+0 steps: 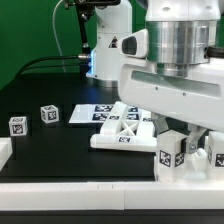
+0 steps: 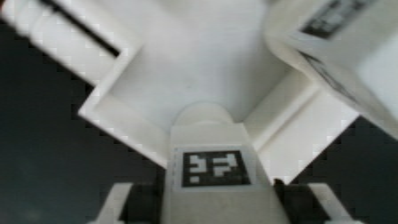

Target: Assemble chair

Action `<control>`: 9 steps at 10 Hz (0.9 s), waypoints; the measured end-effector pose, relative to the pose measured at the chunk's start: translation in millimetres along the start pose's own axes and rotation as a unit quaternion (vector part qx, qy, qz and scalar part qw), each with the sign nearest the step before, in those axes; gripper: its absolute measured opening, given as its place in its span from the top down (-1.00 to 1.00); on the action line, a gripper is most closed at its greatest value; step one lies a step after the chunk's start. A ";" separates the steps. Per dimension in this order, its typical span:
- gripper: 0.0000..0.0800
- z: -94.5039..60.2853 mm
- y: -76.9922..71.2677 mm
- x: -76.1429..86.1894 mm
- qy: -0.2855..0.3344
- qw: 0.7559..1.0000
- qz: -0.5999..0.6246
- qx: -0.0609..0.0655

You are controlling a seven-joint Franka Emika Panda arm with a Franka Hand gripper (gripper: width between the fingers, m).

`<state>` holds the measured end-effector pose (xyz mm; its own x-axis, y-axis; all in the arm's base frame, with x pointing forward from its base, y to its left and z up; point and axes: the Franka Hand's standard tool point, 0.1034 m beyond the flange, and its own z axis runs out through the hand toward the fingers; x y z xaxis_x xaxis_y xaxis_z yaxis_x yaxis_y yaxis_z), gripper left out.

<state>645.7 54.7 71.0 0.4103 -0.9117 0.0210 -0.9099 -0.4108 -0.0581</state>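
From the exterior view the chair looks barely begun: the X-braced panel (image 1: 125,133) lies flat on the black table (image 1: 60,165) just in front of the marker board (image 1: 85,113), two small tagged blocks (image 1: 18,125) (image 1: 49,114) sit loose well off to that view's left, and a larger tagged block (image 1: 172,152) stands under the arm (image 1: 170,60); nothing appears joined, so all the fitting seems left to do. The jaws show below the arm's bulk here. The wrist view shows them too: the gripper (image 2: 214,203) sits astride a tagged tab (image 2: 214,165) of the larger block, jaws at a middling width with dark gaps either side, but seemingly clamped on it
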 end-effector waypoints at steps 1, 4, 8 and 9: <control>0.29 -0.6 -1.8 1.5 -0.005 0.995 0.099 0.005; 0.29 0.5 -5.2 1.1 -0.012 0.962 0.274 0.019; 0.28 0.8 -1.2 2.3 -0.009 0.952 0.307 0.010; -0.24 -2.4 -3.3 0.0 -0.012 0.956 0.294 0.007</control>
<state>648.6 56.0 73.5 -0.1701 -0.9845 -0.0422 -0.9828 0.1726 -0.0655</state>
